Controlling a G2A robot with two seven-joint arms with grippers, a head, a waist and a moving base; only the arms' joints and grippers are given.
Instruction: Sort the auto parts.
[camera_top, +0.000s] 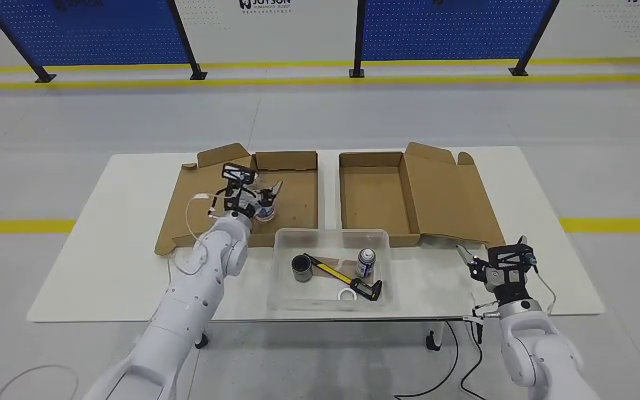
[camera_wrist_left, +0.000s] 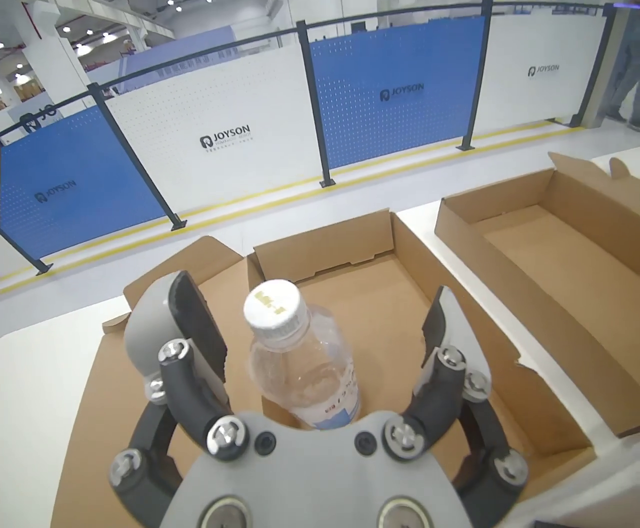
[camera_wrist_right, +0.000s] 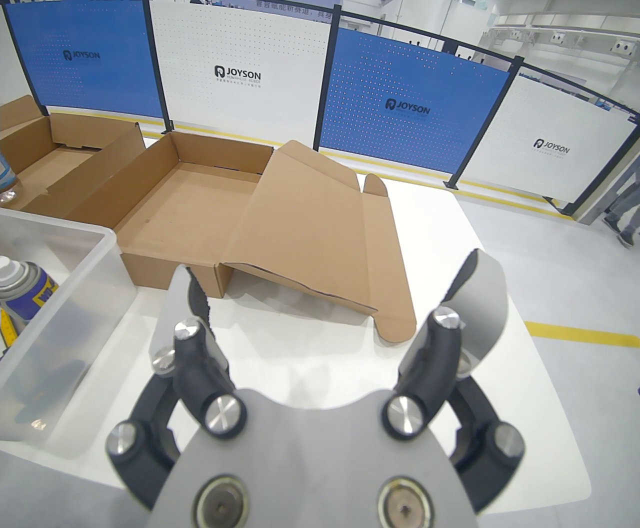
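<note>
A two-armed robot sorts auto parts at a white table (camera_top: 120, 250). Its left pincer (camera_wrist_left: 314, 295) hangs inside the left cardboard box (camera_wrist_left: 325, 245) with its fingers spread wide on either side of a clear plastic bottle (camera_wrist_left: 305, 370) with a white cap. The bottle appears to stand upright on the box floor near the front wall, and neither pad is seen touching it. The right pincer (camera_wrist_right: 327, 265), also spread open and carrying nothing, hovers over bare table near the right edge, just beside the flap of the right cardboard box (camera_wrist_right: 200, 200).

Judging by this layout, the job is at an early stage, with the bottle the sole item seen in either box. Between the boxes and the robot sits a clear plastic bin (camera_top: 330, 238) holding the parts not yet sorted:
- a spray can (camera_top: 366, 263)
- a dark cylindrical piece (camera_top: 302, 268)
- a yellow-handled tool (camera_top: 335, 272)
- a small white ring (camera_top: 347, 296)

At least four picks look to be left, and the right-hand box awaits its first.
</note>
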